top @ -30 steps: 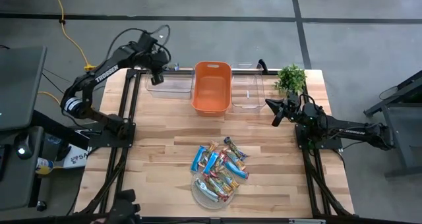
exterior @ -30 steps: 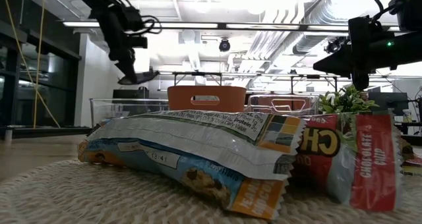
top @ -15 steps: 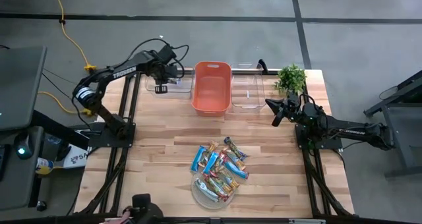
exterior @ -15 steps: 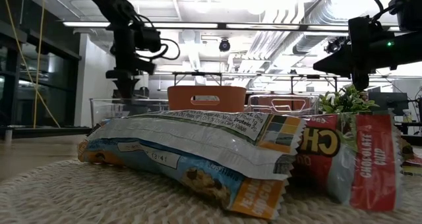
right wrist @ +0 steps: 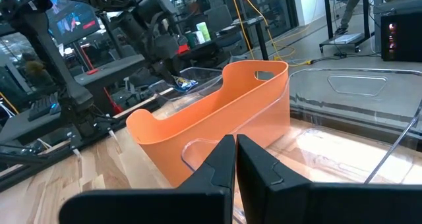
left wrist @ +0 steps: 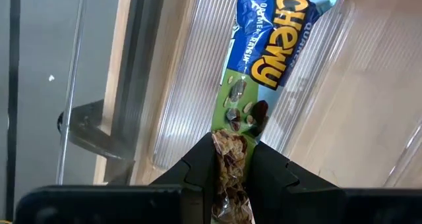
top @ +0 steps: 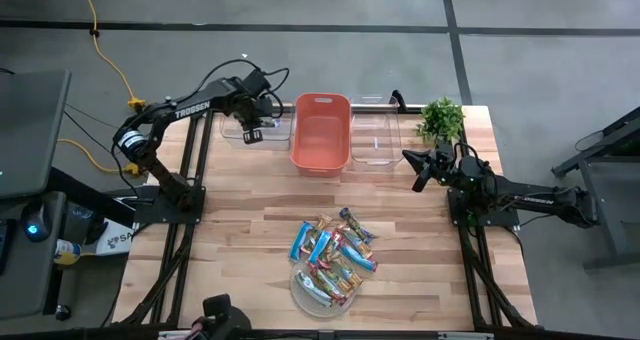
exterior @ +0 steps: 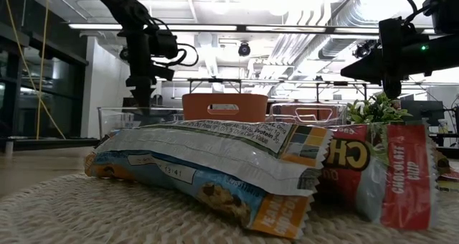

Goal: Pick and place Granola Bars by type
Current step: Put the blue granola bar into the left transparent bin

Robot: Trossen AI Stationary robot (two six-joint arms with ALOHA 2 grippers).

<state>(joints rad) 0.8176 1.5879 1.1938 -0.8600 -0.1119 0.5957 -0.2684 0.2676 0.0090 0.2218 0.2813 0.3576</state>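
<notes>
Wooden desk point(top: 250, 220) under both dark arms, seen from above. At its far edge, three bins in a row: clear bin point(top: 255, 130) on the left, orange bin point(top: 321, 130) in the middle, second clear bin point(top: 375, 138) on the right, each just beside the next. Small green plant point(top: 441, 117) near the far right corner, close to the second clear bin. Near the front edge, round rope mat point(top: 305, 292) with a heap of granola bars point(top: 333, 255) lying on it and spilling toward the desk's middle; blue, red-and-blue and tan wrappers all mixed together, several overlapping. From desk height, a blue-and-white wrapper point(exterior: 208, 158) fills the foreground, a red one marked "chocolate chip" point(exterior: 405, 176) just beside it.

Left claw point(top: 252, 130) reaching down into the left clear bin, closed on one granola bar point(left wrist: 264, 59): blue-and-green "Chewy" wrapper pinched at one end between the fingers point(left wrist: 198, 171), the rest hanging over the ribbed clear bin floor. Cannot tell whether the bar's free end touches the floor.

Right claw point(top: 420, 168) waiting over the right side of the desk, near the second clear bin and the plant, well apart from the heap; fingers point(right wrist: 221, 161) pressed together, nothing between them, pointing toward the orange bin.
</notes>
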